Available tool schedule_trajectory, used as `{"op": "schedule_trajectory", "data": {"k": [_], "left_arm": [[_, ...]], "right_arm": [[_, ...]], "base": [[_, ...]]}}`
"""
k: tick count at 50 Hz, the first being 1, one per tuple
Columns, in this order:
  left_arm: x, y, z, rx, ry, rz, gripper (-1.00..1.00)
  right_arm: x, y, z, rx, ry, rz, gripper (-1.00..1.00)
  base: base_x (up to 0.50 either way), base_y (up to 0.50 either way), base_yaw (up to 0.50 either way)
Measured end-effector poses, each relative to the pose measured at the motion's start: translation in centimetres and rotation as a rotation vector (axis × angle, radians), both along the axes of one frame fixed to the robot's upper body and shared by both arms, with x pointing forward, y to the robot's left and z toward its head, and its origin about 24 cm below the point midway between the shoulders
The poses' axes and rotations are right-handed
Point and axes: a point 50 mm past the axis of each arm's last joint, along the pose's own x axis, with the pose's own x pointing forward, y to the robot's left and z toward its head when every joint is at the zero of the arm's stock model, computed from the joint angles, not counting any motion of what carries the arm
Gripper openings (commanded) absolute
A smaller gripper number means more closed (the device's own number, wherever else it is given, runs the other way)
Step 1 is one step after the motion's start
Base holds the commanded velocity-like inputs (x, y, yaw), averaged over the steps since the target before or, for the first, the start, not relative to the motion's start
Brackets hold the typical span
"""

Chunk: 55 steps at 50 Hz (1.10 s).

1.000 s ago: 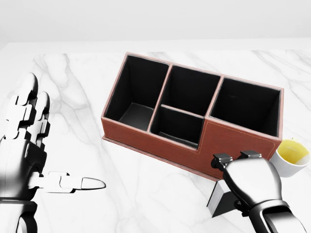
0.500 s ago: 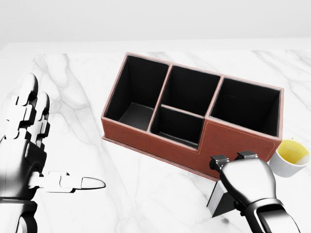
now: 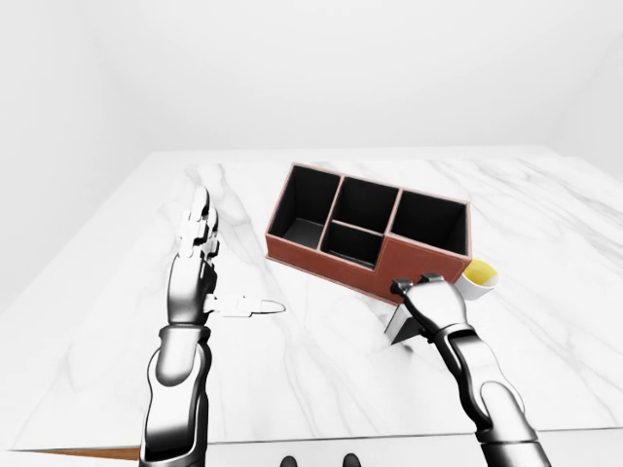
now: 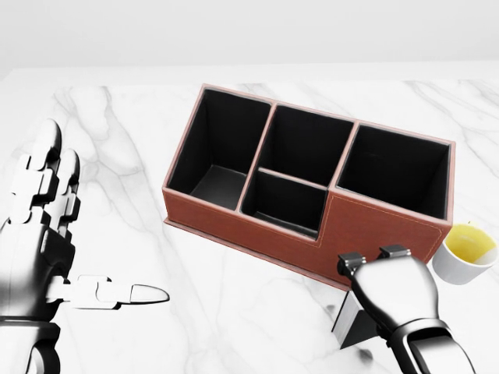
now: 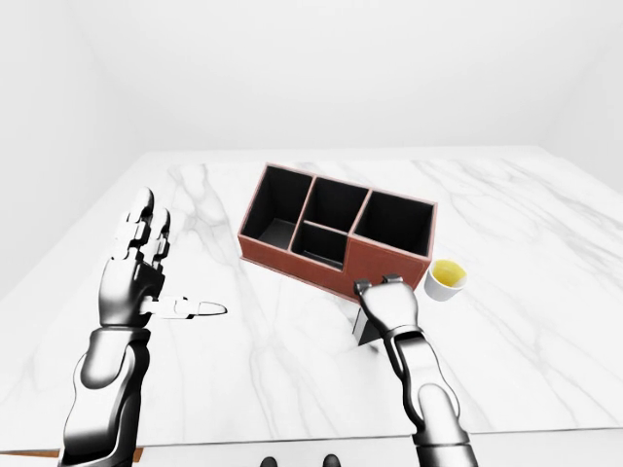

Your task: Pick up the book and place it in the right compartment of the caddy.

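Note:
The brown caddy [image 4: 374,226] lies slantwise across the middle of the head view, its black compartments empty; the right one [image 4: 396,170] is the large one nearest the cup. Below the caddy's right corner the dark book [image 4: 352,323] stands on edge on the marble table [image 4: 234,312]. My right hand [image 4: 378,269] lies over the book's top with its fingers curled down on the far side; their tips and the thumb are hidden. At the head view's left, far from the caddy, my left hand [image 4: 90,234] is open, fingers up and thumb out sideways.
A white cup [image 4: 466,253] with a yellow inside stands against the caddy's right end, just to the right of my right hand. The table's near edge [image 3: 321,443] runs along the bottom of the left-eye view.
My right hand has barely moved over the book. The book, the caddy and the left hand have not moved.

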Motion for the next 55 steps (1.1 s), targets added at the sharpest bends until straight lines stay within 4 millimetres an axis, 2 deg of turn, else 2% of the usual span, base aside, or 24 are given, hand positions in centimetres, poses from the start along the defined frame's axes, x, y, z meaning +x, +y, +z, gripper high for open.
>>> {"op": "schedule_trajectory", "data": {"k": [55], "left_arm": [[0.1,0.1,-0.2,0.001,0.01,0.006,1.0]], "right_arm": [[0.3,-0.9,-2.6,-0.054,0.022,0.001,0.2]], "base": [[0.0,0.0,0.0]]}}
